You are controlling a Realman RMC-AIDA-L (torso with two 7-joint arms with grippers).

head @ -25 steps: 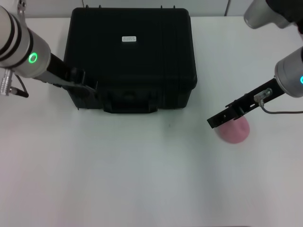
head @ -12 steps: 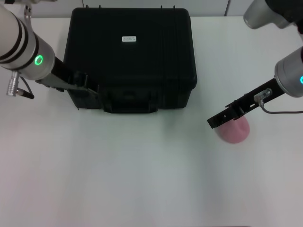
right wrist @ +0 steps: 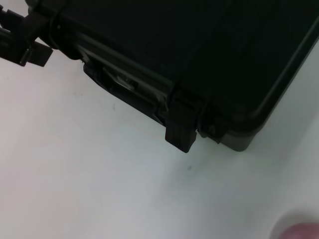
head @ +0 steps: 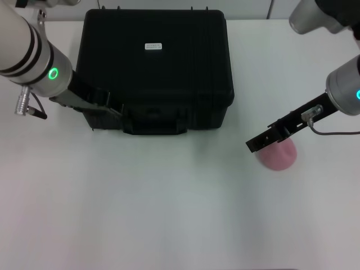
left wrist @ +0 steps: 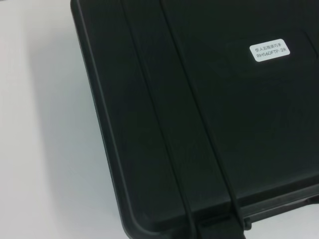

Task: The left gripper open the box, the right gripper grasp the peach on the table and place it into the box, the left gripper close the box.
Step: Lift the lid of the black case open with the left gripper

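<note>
Taking the box (head: 154, 67) as the landmark: nearest the robot, out to the box's front right and well apart from it, the peach (head: 277, 154) lies on the white table (head: 169, 214). The right gripper (head: 254, 144) hangs directly over the peach's box-side edge, its black fingers reaching past the fruit. Whether those fingers are apart or together cannot be told from the head view, and the right wrist view shows only a sliver of pink at its corner. It looks parked there so the grasp can start as soon as the lid is up.

Closer in, along the box's front wall, the handle (head: 154, 119) sits in the middle with latches on either side; the right wrist view shows one latch (right wrist: 182, 128) hanging down at the front corner nearest the peach. The left gripper (head: 109, 107) is at the box's front-left corner, tucked against the wall just beside the handle. Its black fingers blend into the black case, so their state cannot be told either. That placement suits working the latch or lid edge on that side, which is the first step of the task.

Farther back, the ribbed lid lies flat and closed, its small white label (left wrist: 269, 52) near the middle, so opening is not yet done.
</note>
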